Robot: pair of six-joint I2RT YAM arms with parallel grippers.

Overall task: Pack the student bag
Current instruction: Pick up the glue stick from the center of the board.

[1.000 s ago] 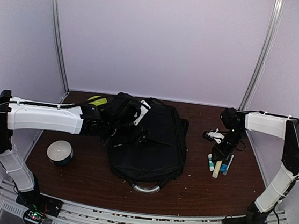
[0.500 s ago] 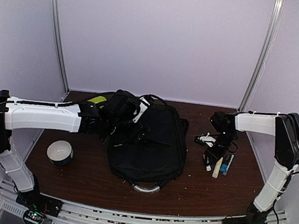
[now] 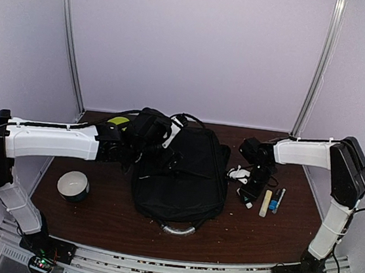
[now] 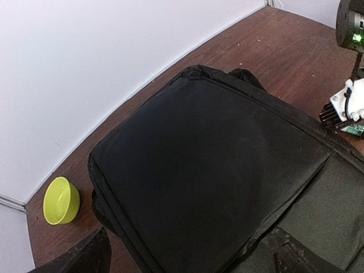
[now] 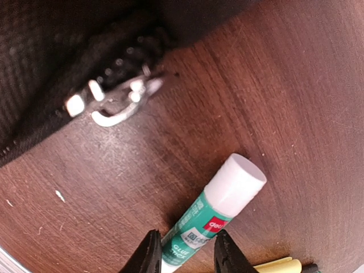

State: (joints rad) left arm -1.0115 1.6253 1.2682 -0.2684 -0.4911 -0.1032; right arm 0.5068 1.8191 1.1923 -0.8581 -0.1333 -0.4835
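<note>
Now the right gripper is part open around the glue stick [image 5: 219,207], cap angled forward-right; student bag [image 5: 51,51] close ahead-left of the fingertips, zipper pull [image 5: 114,102] nearest; left gripper [image 4: 179,259] spread wide over it, empty.

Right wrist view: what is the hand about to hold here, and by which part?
The right hand is about to hold the glue stick by its green labelled lower body, with the white cap end sticking out free on the table.
</note>
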